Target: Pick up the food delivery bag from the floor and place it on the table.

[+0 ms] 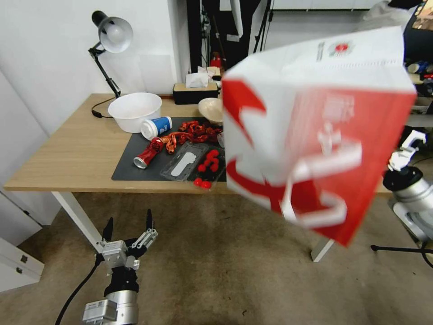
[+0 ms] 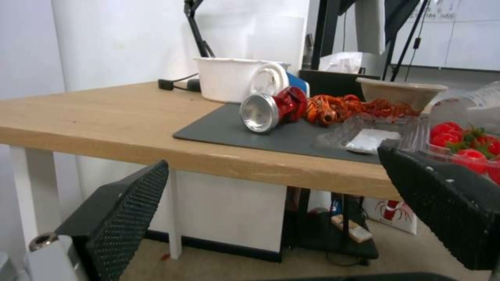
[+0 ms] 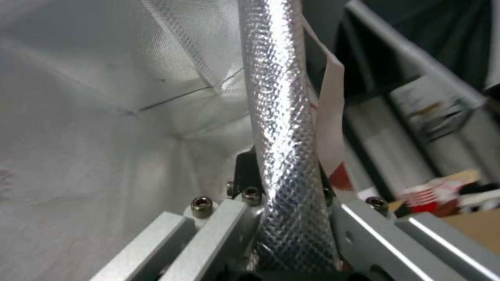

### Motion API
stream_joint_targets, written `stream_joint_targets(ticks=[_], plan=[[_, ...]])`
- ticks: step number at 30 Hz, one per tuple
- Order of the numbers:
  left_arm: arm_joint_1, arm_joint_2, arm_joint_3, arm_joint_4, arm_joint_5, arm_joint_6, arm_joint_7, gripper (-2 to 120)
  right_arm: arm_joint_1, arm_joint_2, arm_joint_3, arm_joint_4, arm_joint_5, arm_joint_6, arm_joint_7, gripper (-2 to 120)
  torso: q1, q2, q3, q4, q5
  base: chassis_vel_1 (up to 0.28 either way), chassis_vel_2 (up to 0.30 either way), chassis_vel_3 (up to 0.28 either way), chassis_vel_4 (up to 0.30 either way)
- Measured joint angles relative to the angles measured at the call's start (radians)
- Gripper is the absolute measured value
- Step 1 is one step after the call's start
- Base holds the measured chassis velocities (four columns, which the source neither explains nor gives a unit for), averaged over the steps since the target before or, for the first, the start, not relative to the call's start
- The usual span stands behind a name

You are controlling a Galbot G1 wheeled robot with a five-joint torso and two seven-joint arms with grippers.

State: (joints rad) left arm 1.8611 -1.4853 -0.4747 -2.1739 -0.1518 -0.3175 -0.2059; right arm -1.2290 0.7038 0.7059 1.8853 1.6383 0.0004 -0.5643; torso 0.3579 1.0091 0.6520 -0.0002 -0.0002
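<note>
The food delivery bag, white with red side panels and white handles, hangs tilted in the air, covering the right end of the table. My right gripper is shut on the bag's foil-lined wall, beside its silver interior; the bag hides this gripper in the head view. My left gripper hangs open and empty at about tabletop height, in front of the table's near edge. Its black fingers frame the tabletop.
On the dark grey mat lie a crushed red can, a tipped cup, red shells and cherry tomatoes. Also on the table are a white bowl, a desk lamp and a tissue box. A white table leg stands near the left gripper.
</note>
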Motion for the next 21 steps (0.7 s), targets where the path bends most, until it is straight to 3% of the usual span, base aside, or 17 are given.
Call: stream_joint_targets(ticks=[2, 5, 6, 8, 11, 14, 19, 21], plan=[[-0.001, 0.001, 0.0, 0.001, 0.0, 0.0, 0.0, 100, 0.003, -0.001, -0.001, 0.009, 0.0, 0.015, 0.033, 0, 0.0, 0.0, 0.0, 0.0, 0.0, 0.0, 0.0, 0.0, 0.0], [-0.005, 0.004, 0.001, 0.006, -0.002, 0.0, 0.0, 100, 0.022, -0.008, -0.004, 0.056, -0.006, 0.065, 0.215, 0, 0.0, 0.0, 0.0, 0.0, -0.0001, 0.0, 0.0, 0.0, 0.0], [-0.005, 0.004, 0.001, 0.006, -0.002, 0.0, 0.0, 100, 0.022, -0.008, -0.004, 0.056, -0.006, 0.065, 0.215, 0, 0.0, 0.0, 0.0, 0.0, -0.0001, 0.0, 0.0, 0.0, 0.0], [-0.007, 0.007, 0.003, 0.011, -0.003, 0.0, -0.001, 100, 0.04, -0.015, -0.009, 0.078, -0.028, 0.074, 0.36, 0, 0.0, 0.0, 0.0, 0.0001, 0.0, 0.0, 0.0, 0.0, 0.0], [-0.009, 0.01, 0.003, 0.014, -0.003, 0.0, -0.001, 100, 0.052, -0.02, -0.012, 0.092, -0.048, 0.074, 0.463, 0, 0.0, 0.0, 0.0, 0.0, 0.0001, 0.0, 0.0, 0.0, 0.0], [-0.012, 0.015, 0.002, 0.016, -0.005, 0.0, -0.004, 100, 0.074, -0.035, -0.014, 0.117, -0.071, 0.033, 0.624, 0, 0.0, 0.0, 0.0, 0.0001, 0.0001, 0.0, 0.0, 0.0, 0.0], [-0.015, 0.021, 0.002, 0.018, -0.006, 0.0, -0.007, 100, 0.09, -0.053, -0.007, 0.144, -0.078, -0.032, 0.723, 0, 0.0, 0.0, 0.0, 0.0, 0.0002, 0.0, 0.0, 0.0, 0.0], [-0.019, 0.026, 0.002, 0.02, -0.007, 0.001, -0.008, 100, 0.102, -0.069, 0.002, 0.167, -0.078, -0.101, 0.795, 0, 0.0, 0.0, 0.0, 0.0, 0.0001, 0.0, 0.0, 0.0, 0.0]])
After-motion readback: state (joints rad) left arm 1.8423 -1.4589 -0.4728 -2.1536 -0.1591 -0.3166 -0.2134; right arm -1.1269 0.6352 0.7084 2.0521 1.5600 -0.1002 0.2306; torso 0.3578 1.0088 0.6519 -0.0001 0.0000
